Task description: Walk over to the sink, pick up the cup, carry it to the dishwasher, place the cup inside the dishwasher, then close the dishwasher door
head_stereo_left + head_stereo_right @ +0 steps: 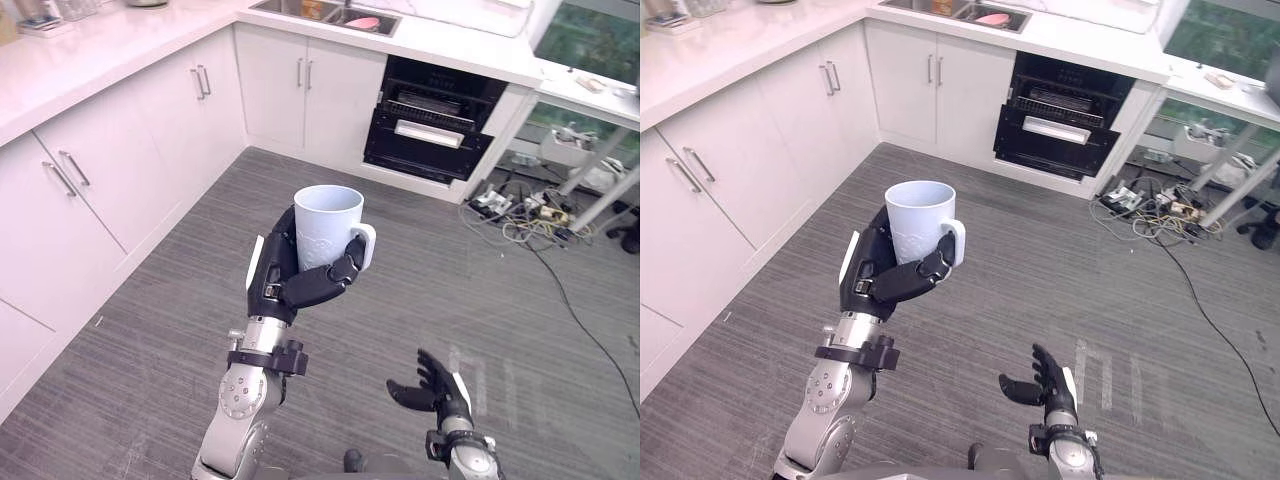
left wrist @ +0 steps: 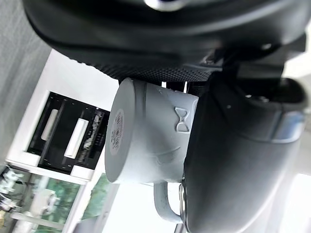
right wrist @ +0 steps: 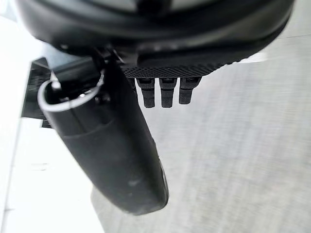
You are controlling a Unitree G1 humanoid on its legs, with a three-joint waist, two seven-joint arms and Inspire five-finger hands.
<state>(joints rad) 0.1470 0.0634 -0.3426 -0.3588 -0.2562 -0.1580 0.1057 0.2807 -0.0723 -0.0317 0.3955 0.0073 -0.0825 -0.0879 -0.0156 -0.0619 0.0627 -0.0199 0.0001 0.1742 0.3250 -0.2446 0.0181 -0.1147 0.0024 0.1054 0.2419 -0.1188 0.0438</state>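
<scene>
Above grey floor (image 1: 400,300), left hand (image 1: 290,278) curled round upright cup (image 1: 327,225), right hand (image 1: 437,390) spread; open dishwasher (image 1: 435,120) ahead, cables (image 1: 520,215) beside.

White cabinets (image 1: 150,125), pale countertop (image 1: 90,62), grey plank floor (image 1: 450,300).

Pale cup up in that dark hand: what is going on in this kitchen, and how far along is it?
The robot's left hand is curled round a pale blue-grey cup with a handle, holding it upright above the grey plank floor. The black dishwasher, set in the white cabinets, lies ahead across the floor, so the cup is not yet placed inside. The right hand hangs low, open and holding nothing.
</scene>
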